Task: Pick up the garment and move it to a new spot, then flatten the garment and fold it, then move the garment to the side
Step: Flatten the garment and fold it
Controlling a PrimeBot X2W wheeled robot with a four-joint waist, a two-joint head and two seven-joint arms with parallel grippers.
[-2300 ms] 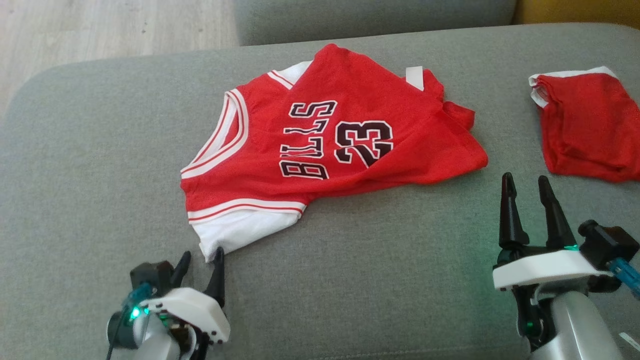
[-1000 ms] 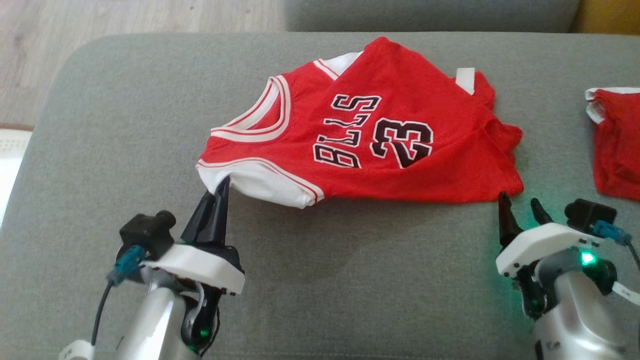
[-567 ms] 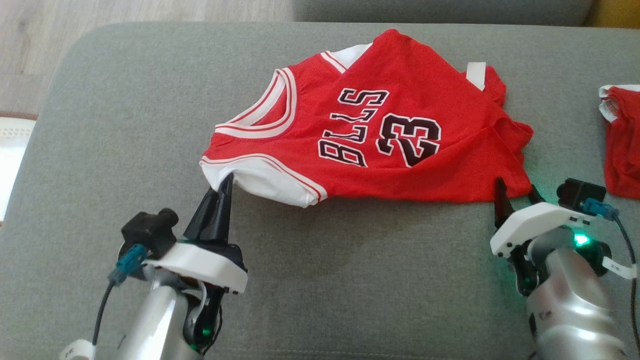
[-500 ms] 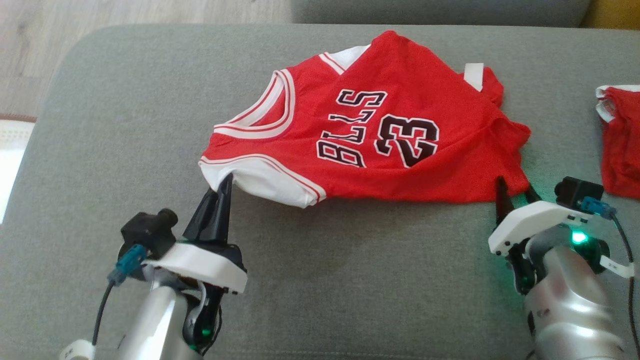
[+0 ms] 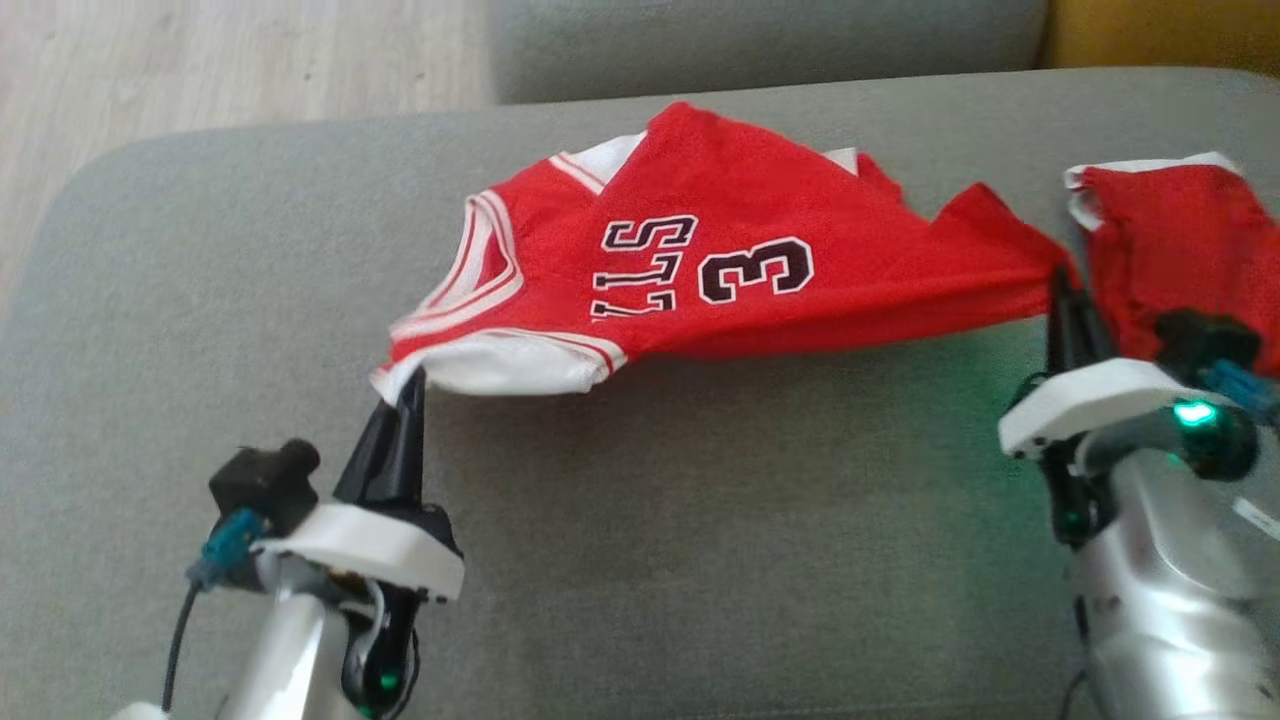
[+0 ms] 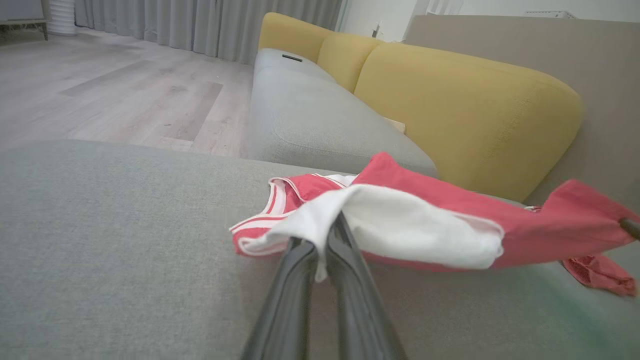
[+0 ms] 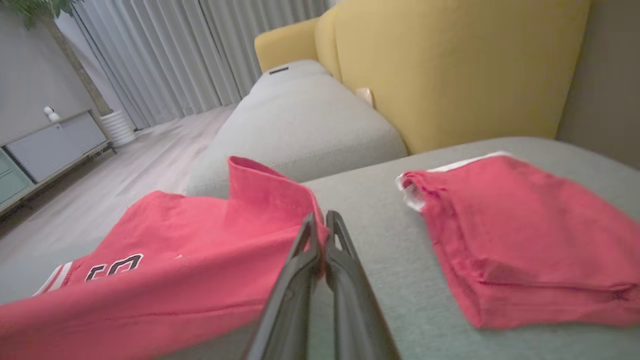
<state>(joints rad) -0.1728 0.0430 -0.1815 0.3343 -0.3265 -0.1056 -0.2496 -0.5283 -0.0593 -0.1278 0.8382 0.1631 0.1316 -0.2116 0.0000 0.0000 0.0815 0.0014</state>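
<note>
Evidently pickup was underway: left claw (image 5: 405, 388) clamped the jersey (image 5: 740, 290) at its white corner, right claw (image 5: 1063, 285) its red hem, cloth stretched over the sofa seat (image 5: 700, 560); relocating, flattening, folding remained.

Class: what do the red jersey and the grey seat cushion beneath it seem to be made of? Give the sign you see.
Red jersey: probably thin synthetic sports knit, matt; it sags and wrinkles loosely. Grey seat cushion: woven upholstery fabric, matt, with a fine flecked texture.
</note>
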